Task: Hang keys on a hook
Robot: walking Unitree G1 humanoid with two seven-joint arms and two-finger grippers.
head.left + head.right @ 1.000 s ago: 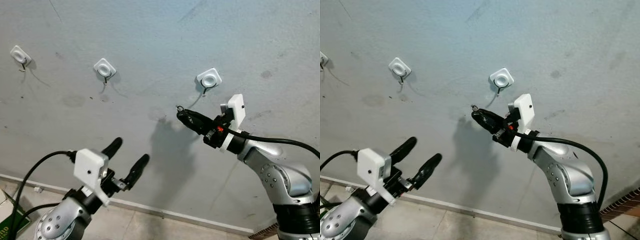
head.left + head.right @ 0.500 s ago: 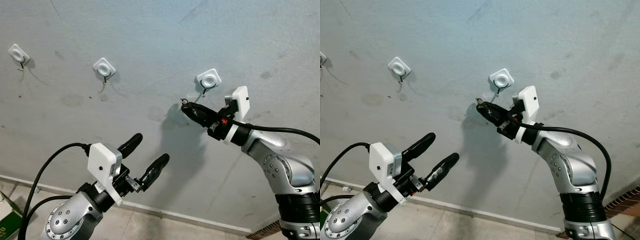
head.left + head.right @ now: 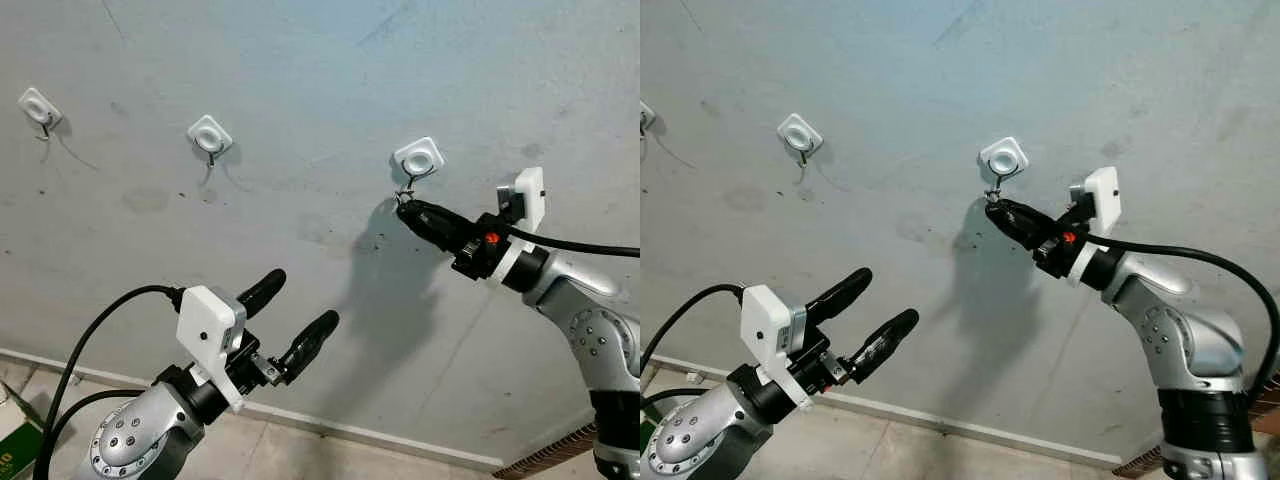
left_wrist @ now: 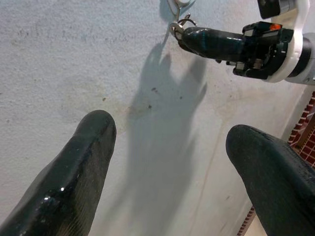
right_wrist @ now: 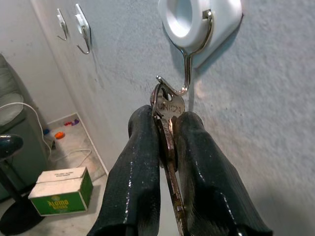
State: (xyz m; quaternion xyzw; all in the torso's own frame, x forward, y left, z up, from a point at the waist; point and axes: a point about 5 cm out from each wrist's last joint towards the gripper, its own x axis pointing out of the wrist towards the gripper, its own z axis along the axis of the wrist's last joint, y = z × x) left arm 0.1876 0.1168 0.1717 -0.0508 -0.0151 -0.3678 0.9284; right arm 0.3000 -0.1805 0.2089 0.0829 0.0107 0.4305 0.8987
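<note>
One key (image 5: 166, 112) pinched in the right gripper (image 5: 165, 129) touches the wall hook (image 5: 183, 81) tip; next, thread its ring over; left gripper (image 3: 290, 318) below, jaws wide

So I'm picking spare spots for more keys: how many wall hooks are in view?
3, in a row on the wall: a far-left hook, a middle hook, and a right hook, where the right gripper holds the keys. More may lie out of frame.

Grey wall (image 3: 300, 80), green-and-white cardboard box (image 5: 61, 191) on floor (image 5: 74, 147), red brickwork (image 4: 307, 128)
</note>
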